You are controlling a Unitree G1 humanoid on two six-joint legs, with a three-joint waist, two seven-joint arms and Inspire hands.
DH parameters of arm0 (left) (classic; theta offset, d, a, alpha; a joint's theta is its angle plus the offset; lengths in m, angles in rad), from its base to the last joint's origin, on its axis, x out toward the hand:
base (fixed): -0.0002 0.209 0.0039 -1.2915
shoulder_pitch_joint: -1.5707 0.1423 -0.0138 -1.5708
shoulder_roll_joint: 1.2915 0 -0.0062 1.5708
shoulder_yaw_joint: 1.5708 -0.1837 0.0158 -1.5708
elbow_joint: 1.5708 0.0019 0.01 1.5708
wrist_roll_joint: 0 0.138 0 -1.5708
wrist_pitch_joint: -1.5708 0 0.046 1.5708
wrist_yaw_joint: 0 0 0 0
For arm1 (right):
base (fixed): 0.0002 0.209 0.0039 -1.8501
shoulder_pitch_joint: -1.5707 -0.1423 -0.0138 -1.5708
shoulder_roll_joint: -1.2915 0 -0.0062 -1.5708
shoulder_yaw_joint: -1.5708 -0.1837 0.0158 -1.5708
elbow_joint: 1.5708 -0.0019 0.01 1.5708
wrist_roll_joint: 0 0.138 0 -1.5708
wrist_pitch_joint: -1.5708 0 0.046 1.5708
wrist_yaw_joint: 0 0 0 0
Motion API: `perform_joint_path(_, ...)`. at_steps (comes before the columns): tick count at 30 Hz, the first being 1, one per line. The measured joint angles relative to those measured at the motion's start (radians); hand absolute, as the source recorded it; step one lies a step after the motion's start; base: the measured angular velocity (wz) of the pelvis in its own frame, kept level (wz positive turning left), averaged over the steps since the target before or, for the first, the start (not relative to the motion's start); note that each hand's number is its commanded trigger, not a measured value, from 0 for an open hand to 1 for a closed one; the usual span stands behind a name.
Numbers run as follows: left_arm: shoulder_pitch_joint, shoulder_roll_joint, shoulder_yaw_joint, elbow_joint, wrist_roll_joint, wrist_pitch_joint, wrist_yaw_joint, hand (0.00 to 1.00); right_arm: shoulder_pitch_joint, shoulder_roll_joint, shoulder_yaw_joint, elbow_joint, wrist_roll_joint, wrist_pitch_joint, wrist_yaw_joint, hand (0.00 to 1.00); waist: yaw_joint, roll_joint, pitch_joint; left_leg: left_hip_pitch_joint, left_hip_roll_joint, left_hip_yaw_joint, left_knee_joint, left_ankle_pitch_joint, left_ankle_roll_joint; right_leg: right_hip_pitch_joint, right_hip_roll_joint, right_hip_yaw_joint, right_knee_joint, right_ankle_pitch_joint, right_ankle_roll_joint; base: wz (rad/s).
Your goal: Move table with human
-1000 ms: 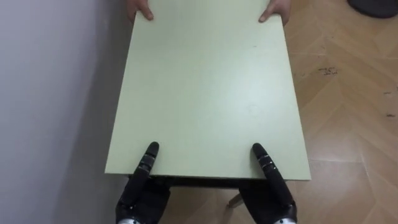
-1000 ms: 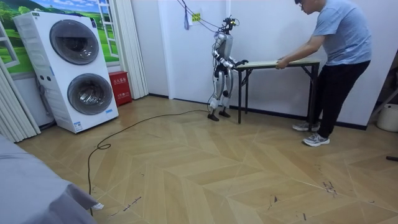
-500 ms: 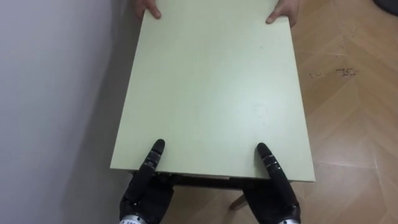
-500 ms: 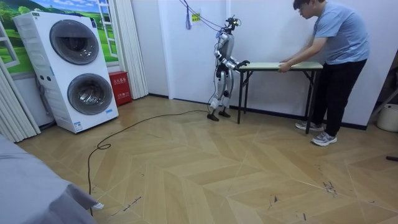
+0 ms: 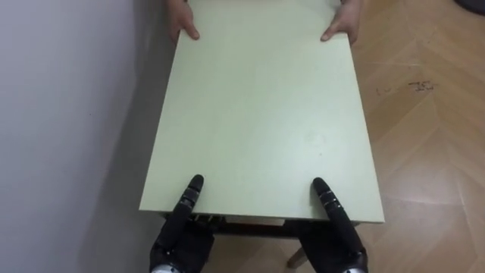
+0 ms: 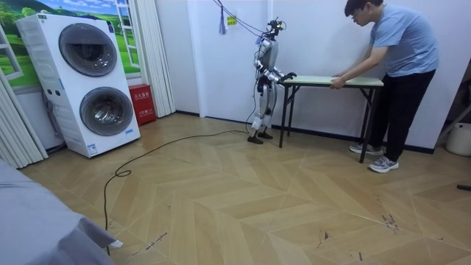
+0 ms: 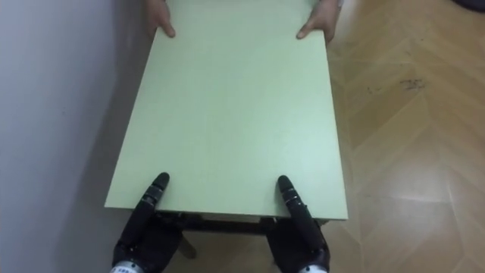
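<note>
obs: table (image 5: 261, 121) w/ pale green top runs lengthwise away from robot, one long edge just beside the wall (image 5: 61, 121) on robot's left, parquet floor (image 5: 424, 129) on its right. nothing lies on the top surface.

robot end: left hand (image 5: 179, 241) and right hand (image 5: 335, 244) at the near short edge, well apart. each has one digit laid straight on top, palm below the edge. the fingers go under the top and are hidden, so i read both as clamped on the edge, not confirmed.

far end: person's hand (image 5: 184, 25) on the corner by the wall, person's other hand (image 5: 341, 29) on the corner by the open floor. room view: person (image 6: 397, 66) leans fwd over that end, robot upright at the other. top looks approx level. can't tell if the legs are off the floor.

risks (judgement):
- wall side is tight. any drift to robot's left and the long edge scrapes the wall, or pinches the person's wall-side hand.
- robot's hold sits right at the rim. a sudden pull from the far end could draw the top out of it, and the near end drops.
- uneven lift: top tilts, load shifts to the lower end.
- pace mismatch btw the two: push/pull through the table could upset robot's balance.
- if lift is low, a leg may catch on the parquet and jerk the table.
</note>
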Motion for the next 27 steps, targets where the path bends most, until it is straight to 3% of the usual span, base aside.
perform_joint_path(9,-0.026,0.001,0.000,0.048,0.002,-0.002,-0.022,1.00,0.003,0.011,-0.001,0.010,-0.009,-0.008,-0.003,1.00,0.003,-0.001,-0.0005,0.014,-0.003,0.018,-0.012,0.000,0.000,0.007,-0.001,-0.005,-0.001,0.003,0.005,-0.03)
perform_joint_path(11,-0.030,0.001,-0.001,0.052,0.002,-0.003,-0.023,0.77,0.003,0.013,-0.001,0.013,-0.009,-0.010,-0.003,1.00,0.003,-0.001,-0.0006,0.014,-0.003,0.018,-0.012,0.000,0.000,0.007,-0.001,-0.004,-0.001,0.005,0.008,0.00)
perform_joint_path(13,-0.032,0.001,-0.001,0.064,0.003,-0.006,-0.028,0.65,0.002,0.016,-0.001,0.019,-0.013,-0.011,-0.003,1.00,0.004,-0.002,-0.0011,0.020,-0.003,0.024,-0.014,0.000,0.001,0.011,-0.002,-0.002,-0.001,0.006,0.009,-0.04)
perform_joint_path(14,-0.033,0.001,-0.001,0.072,0.004,-0.010,-0.032,0.56,0.001,0.018,0.000,0.023,-0.017,-0.011,-0.003,0.89,0.004,-0.002,-0.0012,0.024,-0.003,0.026,-0.015,0.000,0.001,0.014,-0.002,-0.002,-0.001,0.006,0.009,-0.07)
perform_joint_path(15,-0.034,0.001,-0.002,0.085,0.004,-0.015,-0.037,0.36,0.000,0.025,-0.001,0.033,-0.023,-0.011,-0.003,0.75,0.004,-0.003,-0.0026,0.035,-0.003,0.029,-0.021,0.000,0.001,0.022,-0.002,-0.004,-0.002,0.006,0.009,-0.09)
perform_joint_path(16,-0.034,0.001,-0.001,0.097,0.004,-0.022,-0.047,0.00,-0.002,0.029,0.001,0.043,-0.026,-0.010,-0.003,0.50,0.005,-0.005,-0.0065,0.046,-0.002,0.033,-0.032,-0.001,0.001,0.025,-0.002,-0.005,-0.002,0.006,0.009,-0.08)
perform_joint_path(17,-0.035,0.002,-0.002,0.101,0.008,-0.024,-0.051,0.00,-0.005,0.030,0.001,0.047,-0.027,-0.010,-0.003,0.05,0.005,-0.005,-0.0067,0.047,-0.001,0.035,-0.033,-0.001,0.002,0.027,-0.001,-0.006,-0.002,0.006,0.009,-0.07)
perform_joint_path(18,-0.036,0.013,-0.007,0.106,0.060,-0.030,-0.060,0.00,-0.012,0.034,0.003,0.055,-0.029,-0.010,-0.002,0.00,0.004,-0.005,-0.0068,0.049,0.001,0.038,-0.033,-0.003,0.005,0.028,0.000,-0.006,-0.002,0.006,0.009,-0.06)
perform_joint_path(21,-0.041,0.062,-0.024,0.105,0.200,-0.030,-0.095,0.00,-0.027,0.037,0.001,0.072,-0.035,0.002,-0.001,0.00,0.003,-0.001,-0.0096,0.054,0.002,0.044,-0.032,-0.004,0.006,0.032,0.000,-0.006,-0.002,0.006,0.009,-0.06)
perform_joint_path(23,-0.045,0.069,-0.026,0.106,0.267,-0.028,-0.113,0.00,-0.034,0.030,0.001,0.094,-0.050,0.002,0.027,0.00,0.003,0.010,-0.0167,0.057,0.006,0.048,-0.032,-0.012,0.019,0.033,0.003,-0.007,-0.003,0.005,0.009,-0.08)
perform_joint_path(27,-0.044,0.069,-0.027,0.106,0.345,-0.022,-0.158,0.00,-0.037,-0.008,0.003,0.100,-0.129,0.024,0.063,0.00,0.006,0.014,-0.0190,0.091,0.009,0.060,-0.045,-0.012,0.019,0.057,0.004,-0.009,-0.004,0.005,0.010,-0.13)
